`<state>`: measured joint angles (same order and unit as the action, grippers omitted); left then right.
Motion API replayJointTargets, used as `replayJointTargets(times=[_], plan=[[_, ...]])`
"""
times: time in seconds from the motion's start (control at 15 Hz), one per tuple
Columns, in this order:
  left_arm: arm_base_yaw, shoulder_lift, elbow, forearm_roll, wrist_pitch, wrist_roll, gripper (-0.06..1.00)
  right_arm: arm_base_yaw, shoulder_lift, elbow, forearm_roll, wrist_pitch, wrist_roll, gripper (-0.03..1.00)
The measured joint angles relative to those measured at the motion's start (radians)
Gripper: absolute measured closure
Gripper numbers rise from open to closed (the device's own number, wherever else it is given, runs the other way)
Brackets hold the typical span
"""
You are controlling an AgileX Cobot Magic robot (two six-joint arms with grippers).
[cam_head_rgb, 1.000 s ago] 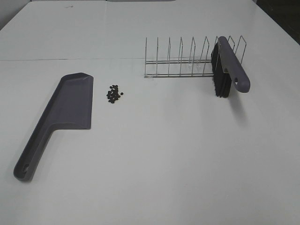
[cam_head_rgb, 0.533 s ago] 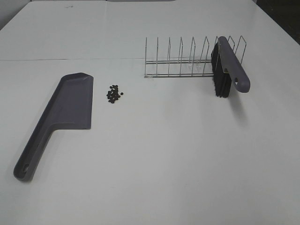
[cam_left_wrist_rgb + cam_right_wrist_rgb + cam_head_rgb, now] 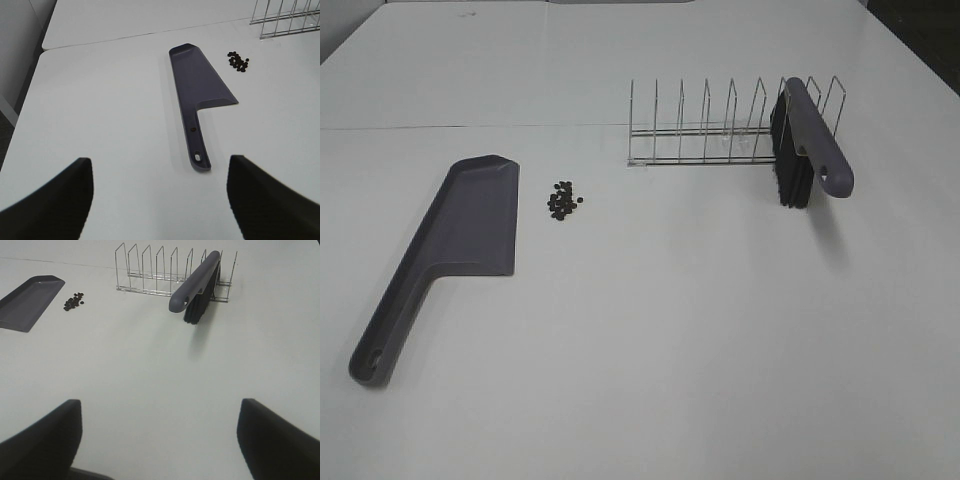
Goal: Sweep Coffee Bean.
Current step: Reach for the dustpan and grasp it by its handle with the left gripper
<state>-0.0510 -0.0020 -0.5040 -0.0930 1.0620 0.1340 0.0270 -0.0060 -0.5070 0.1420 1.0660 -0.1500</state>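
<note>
Hovering well short of the coffee bean [image 3: 563, 200], left gripper [image 3: 160, 161] and right gripper [image 3: 160, 402], both seemingly spread wide.

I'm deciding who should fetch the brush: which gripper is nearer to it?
Right. The right gripper faces the brush leaning in the rack, with bare table between them. The left gripper faces the dustpan; the brush is outside its camera's view.
</note>
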Motion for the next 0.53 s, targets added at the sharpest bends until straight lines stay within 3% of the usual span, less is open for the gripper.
replayJointTargets(times=[0.53], plan=[[0.0, 0.0, 0.0, -0.002, 0.0, 0.0, 0.26, 0.0, 0.0, 0.0, 0.0, 0.0, 0.0, 0.25]])
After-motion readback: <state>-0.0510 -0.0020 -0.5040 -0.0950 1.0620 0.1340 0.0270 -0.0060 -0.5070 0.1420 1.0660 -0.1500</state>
